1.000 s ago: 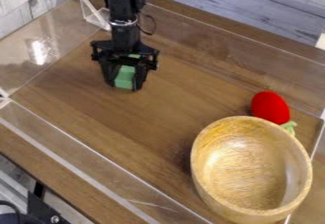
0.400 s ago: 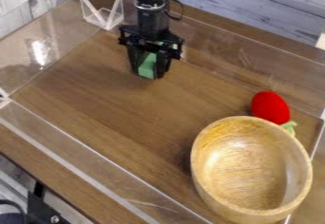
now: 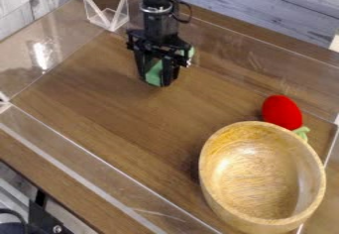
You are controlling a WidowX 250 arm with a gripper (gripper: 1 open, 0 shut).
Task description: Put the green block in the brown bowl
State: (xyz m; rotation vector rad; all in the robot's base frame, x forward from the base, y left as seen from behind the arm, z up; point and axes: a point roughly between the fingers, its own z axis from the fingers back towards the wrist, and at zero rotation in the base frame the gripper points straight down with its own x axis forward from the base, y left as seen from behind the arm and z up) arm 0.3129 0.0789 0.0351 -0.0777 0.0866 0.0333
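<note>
The green block (image 3: 158, 71) sits clamped between the black fingers of the gripper (image 3: 161, 72), which points straight down over the wooden table (image 3: 93, 129), well apart from the brown bowl (image 3: 263, 174) at the lower right. It looks light, rigid and matte, so a pinch across its narrow sides should hold. A red toy (image 3: 280, 111) lies just beyond the bowl's rim

Nothing to read here, folks: no lettering, label, brand mark or number shows on the wooden table (image 3: 119, 139), none on the brown bowl (image 3: 263, 177), none on the green block (image 3: 158, 72), and the black gripper (image 3: 162, 71) carries no legible marking at this size either; the red toy (image 3: 280, 112) is plain too
</note>
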